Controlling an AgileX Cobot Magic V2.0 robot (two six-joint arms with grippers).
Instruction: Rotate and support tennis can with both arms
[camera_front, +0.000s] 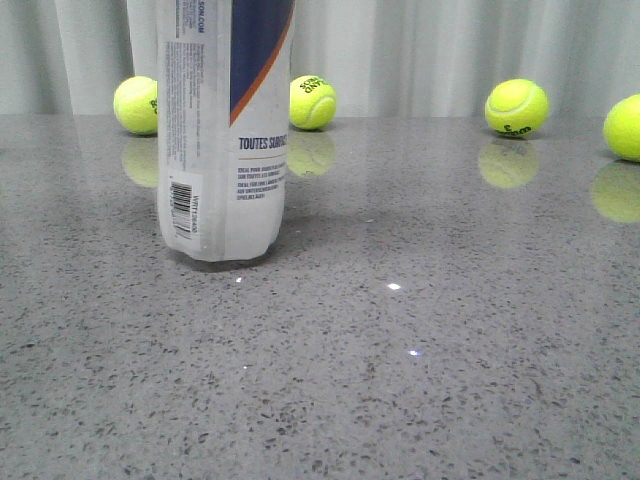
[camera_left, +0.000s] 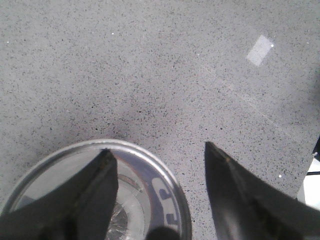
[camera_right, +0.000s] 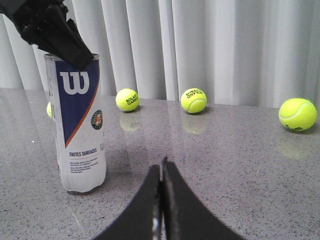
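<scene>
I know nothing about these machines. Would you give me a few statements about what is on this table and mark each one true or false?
1. The tennis can stands upright on the grey table. True.
2. The right tool is clamped around the can. False: its fingers are shut together on nothing, well apart from the can.
3. The left tool is open above the can's top rim. True.
4. The can lies on its side. False: it stands on its base.
5. Several yellow tennis balls sit loose at the back of the table. True.
</scene>
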